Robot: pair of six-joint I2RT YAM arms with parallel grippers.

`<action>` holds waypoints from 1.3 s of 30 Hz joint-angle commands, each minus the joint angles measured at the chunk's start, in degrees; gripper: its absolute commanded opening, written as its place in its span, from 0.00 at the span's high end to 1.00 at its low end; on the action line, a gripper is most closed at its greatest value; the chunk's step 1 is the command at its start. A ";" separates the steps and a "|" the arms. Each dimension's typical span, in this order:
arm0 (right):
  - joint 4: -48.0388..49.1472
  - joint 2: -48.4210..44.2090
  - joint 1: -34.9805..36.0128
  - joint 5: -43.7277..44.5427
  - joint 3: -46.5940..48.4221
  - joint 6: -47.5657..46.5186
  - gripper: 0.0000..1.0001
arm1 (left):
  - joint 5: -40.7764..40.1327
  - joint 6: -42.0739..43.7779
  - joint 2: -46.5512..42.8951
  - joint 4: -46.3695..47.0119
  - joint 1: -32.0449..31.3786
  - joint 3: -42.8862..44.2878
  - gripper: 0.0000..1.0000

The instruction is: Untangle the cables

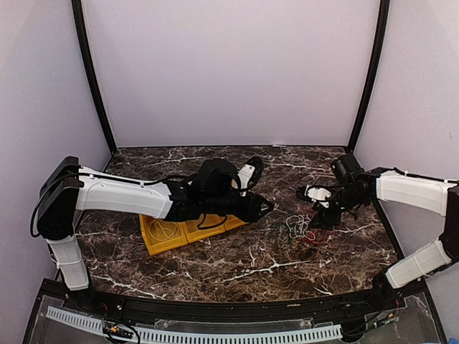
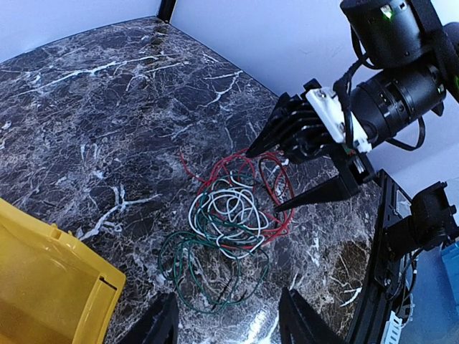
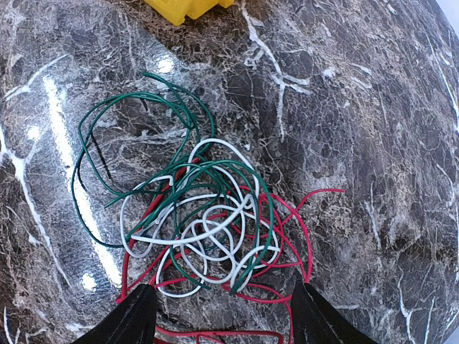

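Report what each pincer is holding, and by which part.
Nothing is held. The left pincer is open, short of the cable tangle; the right pincer is open with its tips over the red wire, not clamped on it.

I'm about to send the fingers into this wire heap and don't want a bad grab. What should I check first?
1. Right fingers open, nothing held: ok.
2. Left fingers open, nothing held: ok.
3. Green wire, white wire and red wire separated: not ok, they lie in one overlapping heap.
4. Free end to grab: ok, a red end sticks out to the side.
5. Right fingertips clear of the red wire: cannot tell.
6. Yellow bin apart from the heap: ok.
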 commanded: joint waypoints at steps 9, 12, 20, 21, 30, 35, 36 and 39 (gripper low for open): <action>15.76 2.35 6.58 11.06 -3.51 -2.60 0.30 | -7.50 -5.33 -4.38 2.61 0.19 -3.98 0.50; 17.83 3.45 6.87 9.16 -2.28 -1.42 0.30 | -8.41 -6.04 -4.78 2.45 0.24 -4.84 0.49; 19.52 9.33 7.34 2.19 4.68 5.34 0.30 | -6.44 -9.92 -3.56 4.42 0.98 -5.99 0.49; 18.99 9.88 7.32 1.22 5.57 6.00 0.30 | -5.02 -10.53 -3.27 4.84 0.94 -6.04 0.50; 14.03 4.21 3.02 -2.67 7.07 8.77 0.30 | 3.68 -12.81 2.43 6.92 0.98 -2.32 0.57; 12.79 -1.46 -5.16 -8.58 6.69 13.13 0.30 | 8.88 -15.25 8.35 5.97 0.63 3.41 0.62; 13.46 -2.46 -6.44 -9.52 5.93 14.14 0.31 | 9.28 -15.93 8.94 6.18 0.55 4.18 0.62; 18.41 -4.93 -8.34 -10.45 1.48 16.37 0.31 | 10.71 -17.17 11.74 7.91 0.07 5.44 0.63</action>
